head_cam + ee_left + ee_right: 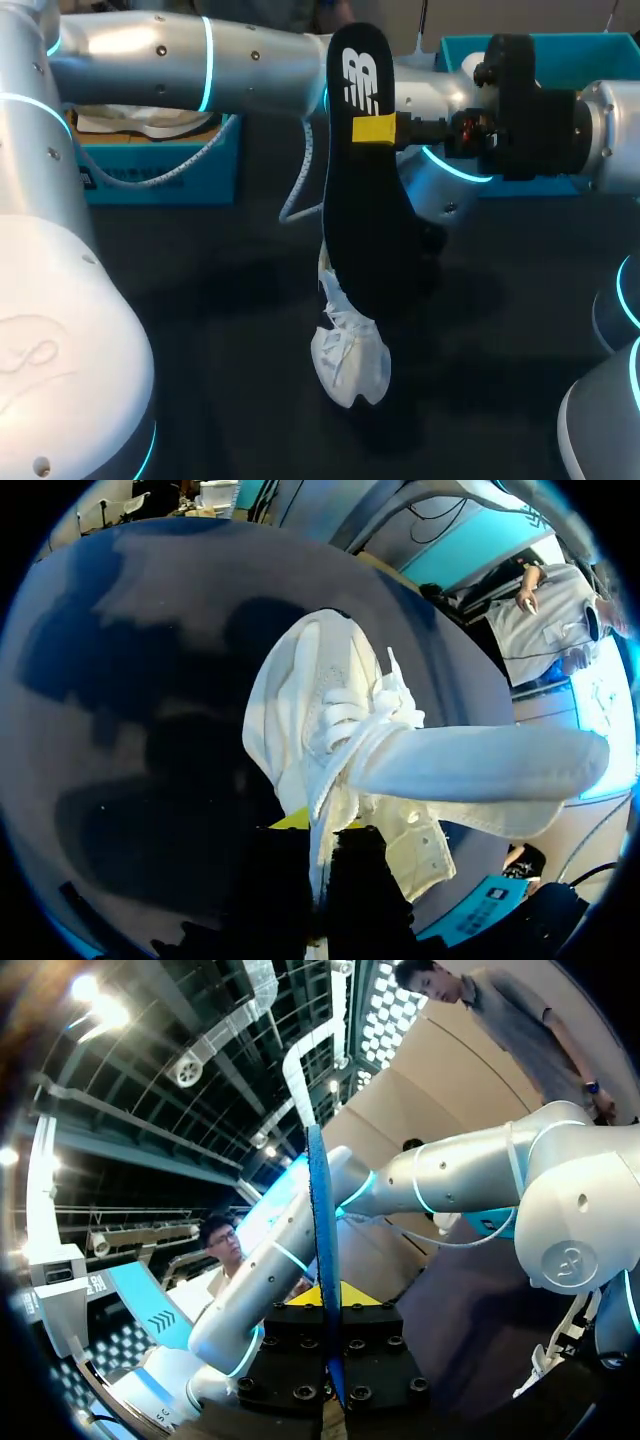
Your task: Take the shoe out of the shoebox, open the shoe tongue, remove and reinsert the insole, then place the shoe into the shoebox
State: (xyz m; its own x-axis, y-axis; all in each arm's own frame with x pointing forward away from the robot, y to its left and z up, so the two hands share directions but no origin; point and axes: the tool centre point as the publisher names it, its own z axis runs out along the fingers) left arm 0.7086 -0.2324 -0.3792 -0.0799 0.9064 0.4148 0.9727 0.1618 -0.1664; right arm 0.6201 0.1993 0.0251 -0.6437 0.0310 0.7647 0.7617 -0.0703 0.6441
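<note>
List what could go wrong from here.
1. The right gripper pinches the insole near one end only. The long free part may swing or bend and miss the opening of the shoe.
2. The left gripper holds the shoe by thin white fabric, which might slip or tip the shoe.

**Both grippers clamped, arms meeting at the middle**

The silver left arm (200, 55) comes in from the left, level along the far side and past the middle. Its left gripper (318, 832) faces down, fingers pinched on a white lace-up shoe (320, 700); one yellow tip shows. The silver right arm (610, 130) enters from the right with its black wrist block (520, 105) level. The right gripper (375, 130) points sideways to the left, fingers closed on an upright black foam insole (365, 230).
</note>
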